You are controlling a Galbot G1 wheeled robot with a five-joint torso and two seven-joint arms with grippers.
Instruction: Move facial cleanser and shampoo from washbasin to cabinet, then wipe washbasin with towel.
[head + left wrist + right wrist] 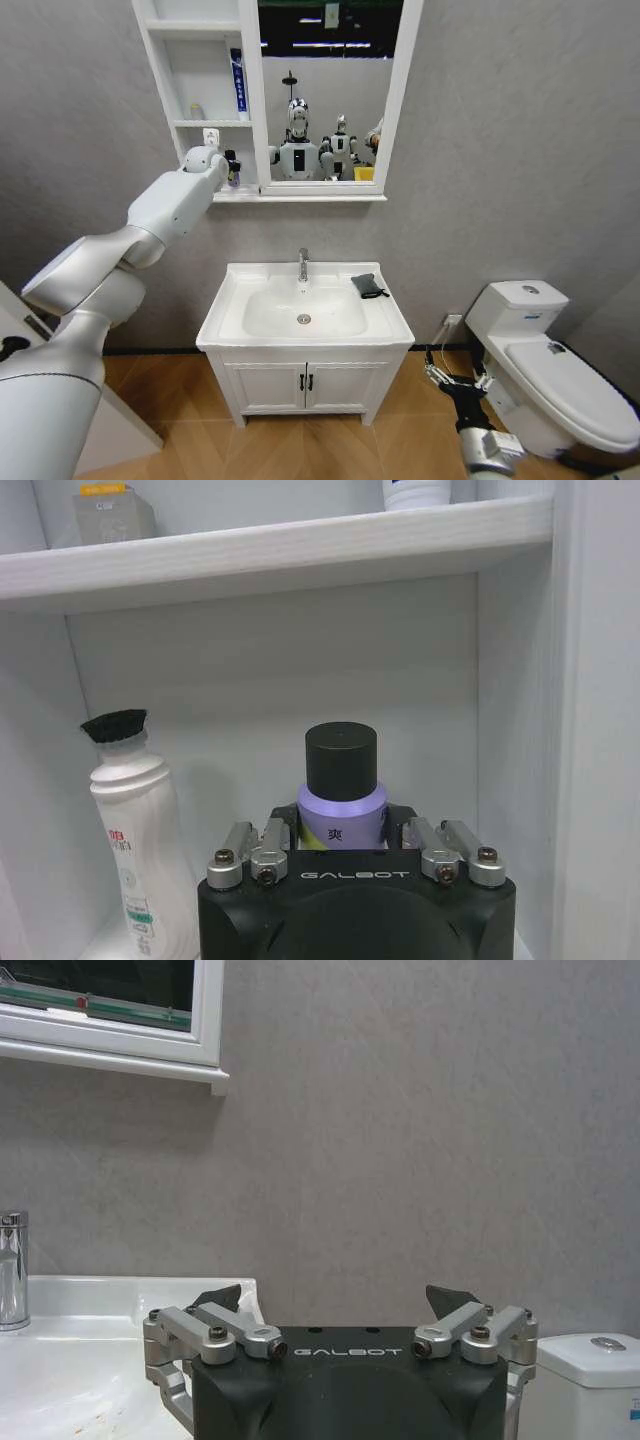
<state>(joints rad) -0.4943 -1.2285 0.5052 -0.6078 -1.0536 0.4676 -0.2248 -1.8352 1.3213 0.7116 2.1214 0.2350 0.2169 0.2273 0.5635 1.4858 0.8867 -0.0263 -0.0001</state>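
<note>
Cabinet (160, 60): white, wall-hung, open niches beside a mirror panel; a purple bottle with black cap (341, 780) stands upright in the lowest niche, beside a white bottle with black cap (135, 830). Washbasin (225, 310): white, rectangular, chrome faucet at rear. Towel (368, 286): dark, crumpled, on the basin's rear right corner.

Purple bottle's (341, 818) base behind end effector (345, 852)
</note>
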